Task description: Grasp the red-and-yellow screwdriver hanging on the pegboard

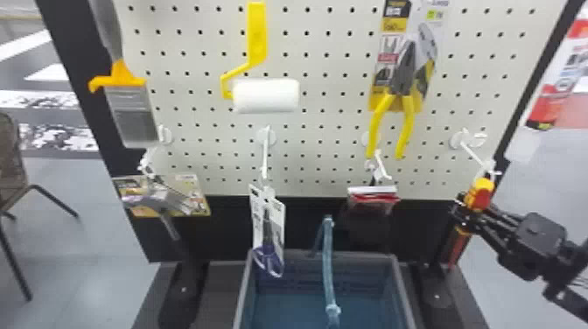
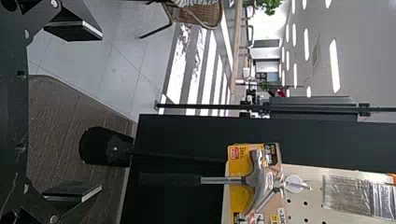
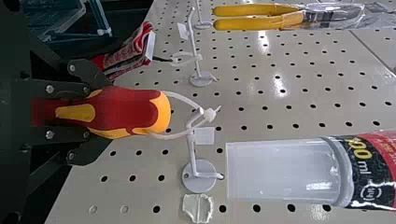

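Note:
In the head view, my right gripper (image 1: 472, 211) is at the pegboard's lower right, around the red-and-yellow screwdriver (image 1: 481, 191); its shaft points down below. In the right wrist view, the right gripper (image 3: 100, 113) has a finger pressed on each side of the screwdriver's handle (image 3: 135, 111). A pale loop (image 3: 180, 95) links the handle's end to the white hook (image 3: 191, 145), so the tool still hangs there. My left gripper (image 2: 100, 111) is parked in the left wrist view, its fingers wide apart with nothing between them.
The pegboard (image 1: 323, 131) also holds a brush (image 1: 131, 109), a paint roller (image 1: 266, 95), yellow-handled pliers (image 1: 404, 83), a hammer (image 1: 162, 203), scissors (image 1: 267, 258) and a red pack (image 1: 372, 199). A blue-grey basket (image 1: 404, 291) stands below. A tube (image 3: 285, 170) hangs near the right hook.

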